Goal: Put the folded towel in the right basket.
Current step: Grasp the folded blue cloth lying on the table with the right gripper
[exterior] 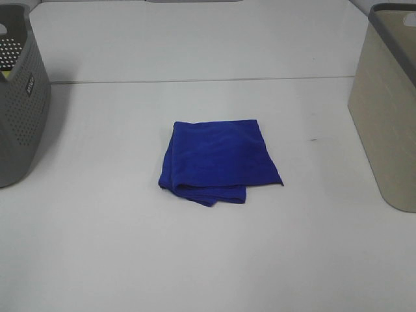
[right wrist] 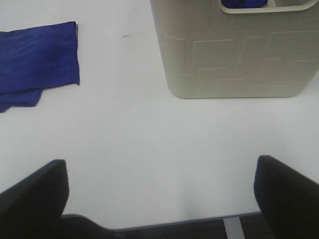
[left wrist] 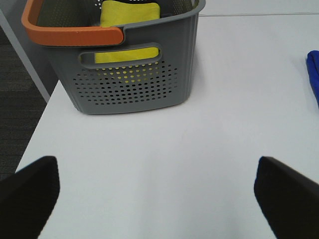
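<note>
The folded towel (exterior: 218, 159) lies mid-way across the worktop (exterior: 208, 266) — well apart from both claws. The right gripper (right wrist: 159, 199), over the front edge, and the left gripper (left wrist: 157, 194) gape wide — empty.

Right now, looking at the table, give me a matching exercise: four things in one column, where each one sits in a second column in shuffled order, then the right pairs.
Things
1. folded blue cloth towel
2. grey perforated plastic basket with an orange handle
3. beige plastic basket
4. yellow cloth

Places
A. inside the grey basket
B. at the right edge of the high view
C. lying flat in the middle, between the two baskets
D. at the left edge of the high view

Pairs: 1-C, 2-D, 3-B, 4-A
</note>
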Available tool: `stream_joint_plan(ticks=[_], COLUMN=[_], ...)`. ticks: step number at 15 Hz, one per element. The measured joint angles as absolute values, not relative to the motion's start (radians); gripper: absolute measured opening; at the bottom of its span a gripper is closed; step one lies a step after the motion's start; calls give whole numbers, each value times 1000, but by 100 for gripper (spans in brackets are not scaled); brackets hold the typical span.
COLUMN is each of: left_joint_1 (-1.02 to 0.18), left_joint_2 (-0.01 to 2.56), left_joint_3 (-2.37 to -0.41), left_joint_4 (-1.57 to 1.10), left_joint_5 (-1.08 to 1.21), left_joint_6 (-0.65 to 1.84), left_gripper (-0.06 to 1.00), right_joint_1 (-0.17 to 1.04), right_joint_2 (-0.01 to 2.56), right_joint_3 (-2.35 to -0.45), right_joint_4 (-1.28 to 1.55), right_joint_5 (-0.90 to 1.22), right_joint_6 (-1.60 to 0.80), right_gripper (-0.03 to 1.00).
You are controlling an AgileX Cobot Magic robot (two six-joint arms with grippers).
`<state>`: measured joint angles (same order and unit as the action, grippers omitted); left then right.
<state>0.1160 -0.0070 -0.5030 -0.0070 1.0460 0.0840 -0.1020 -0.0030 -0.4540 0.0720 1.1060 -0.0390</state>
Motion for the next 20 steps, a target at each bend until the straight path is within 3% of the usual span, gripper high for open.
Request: stream_joint_plan(ticks=[20], left_joint_1=[116], left_joint_2=[-7], left_joint_3=[-503], left_joint_4=[-7], left_joint_5=[1046], left_joint_6=[84], left_gripper=[99], right_joint_1=[-102], right_joint_2=[-3], right_joint_3=[-454], right_joint_4=[72], right_joint_5=[1106], right_joint_6=[-39], right_gripper=[97])
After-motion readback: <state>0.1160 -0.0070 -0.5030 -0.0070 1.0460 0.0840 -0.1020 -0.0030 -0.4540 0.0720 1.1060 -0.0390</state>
